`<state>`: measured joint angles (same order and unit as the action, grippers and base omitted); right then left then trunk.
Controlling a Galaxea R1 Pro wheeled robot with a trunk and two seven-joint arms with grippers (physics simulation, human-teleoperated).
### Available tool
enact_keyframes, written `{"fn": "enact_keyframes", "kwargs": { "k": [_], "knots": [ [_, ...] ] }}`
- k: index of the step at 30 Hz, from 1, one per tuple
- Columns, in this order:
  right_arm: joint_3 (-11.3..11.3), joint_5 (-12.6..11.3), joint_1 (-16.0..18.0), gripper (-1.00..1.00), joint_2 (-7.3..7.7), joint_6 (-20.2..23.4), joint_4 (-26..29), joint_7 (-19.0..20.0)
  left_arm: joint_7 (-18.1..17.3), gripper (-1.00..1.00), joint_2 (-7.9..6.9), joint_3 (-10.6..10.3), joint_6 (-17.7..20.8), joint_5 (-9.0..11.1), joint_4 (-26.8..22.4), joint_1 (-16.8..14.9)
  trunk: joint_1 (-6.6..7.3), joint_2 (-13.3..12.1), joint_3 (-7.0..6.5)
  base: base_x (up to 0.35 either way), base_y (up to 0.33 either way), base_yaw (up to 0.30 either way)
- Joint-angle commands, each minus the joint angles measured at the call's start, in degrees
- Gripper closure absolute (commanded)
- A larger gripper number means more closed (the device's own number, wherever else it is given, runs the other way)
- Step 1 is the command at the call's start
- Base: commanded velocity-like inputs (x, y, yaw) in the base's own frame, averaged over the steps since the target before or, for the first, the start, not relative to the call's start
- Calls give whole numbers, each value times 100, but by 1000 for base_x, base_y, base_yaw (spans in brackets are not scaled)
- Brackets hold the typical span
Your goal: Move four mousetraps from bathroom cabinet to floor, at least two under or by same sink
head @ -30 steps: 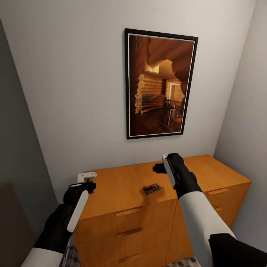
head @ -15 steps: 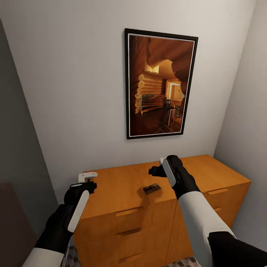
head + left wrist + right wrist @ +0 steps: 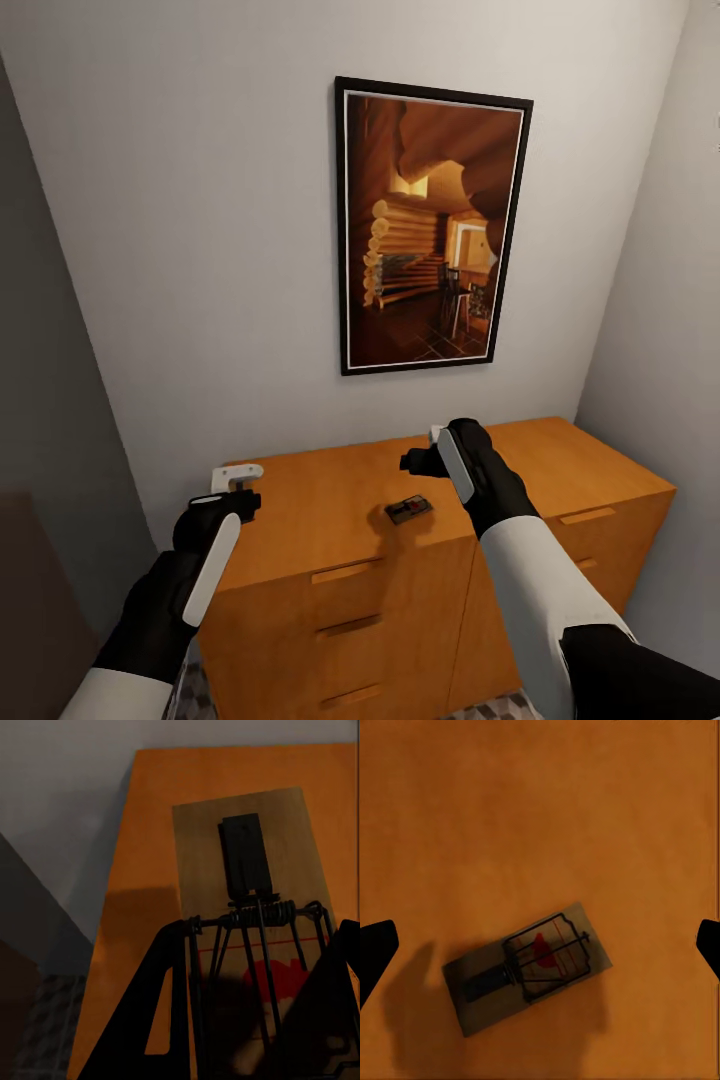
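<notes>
While right gripper [image 3: 425, 452] hovers spread, mousetrap [image 3: 526, 967] directly below, untouched

We see orange wooden cabinet [image 3: 330, 510] against far wall, flat top, drawers with slot handles on near face. One mousetrap [image 3: 409, 510] flat on top, near front edge, about midway along, set at slant to edge; wire spring and red mark face up. In left wrist view, second mousetrap [image 3: 247, 915] held above top. We make out patterned floor [image 3: 200, 695] below, near left.
</notes>
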<state>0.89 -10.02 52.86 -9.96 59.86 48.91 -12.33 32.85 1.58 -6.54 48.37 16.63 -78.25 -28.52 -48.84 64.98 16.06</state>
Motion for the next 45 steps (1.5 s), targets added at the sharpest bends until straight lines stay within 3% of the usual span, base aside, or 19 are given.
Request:
{"fn": "enact_keyframes", "kwargs": {
  "k": [1, 13, 45],
  "knots": [
    [9, -67, 5, -100, -4, 14, 1, -59, 65, 100, 1, -9, 15, 52, -6, -5, -1, 5, 8, 0, 0, -142],
    [26, -54, 5, -100, -4, 14, 16, -115, 76, 100, 17, -60, 15, 58, -6, -5, -1, 5, 8, 0, 0, -204],
    [8, -36, 5, -100, -4, 14, 31, -130, 73, 100, 53, -75, 15, 60, -6, -5, -1, 5, 7, 0, 0, -3]
  ]
}}
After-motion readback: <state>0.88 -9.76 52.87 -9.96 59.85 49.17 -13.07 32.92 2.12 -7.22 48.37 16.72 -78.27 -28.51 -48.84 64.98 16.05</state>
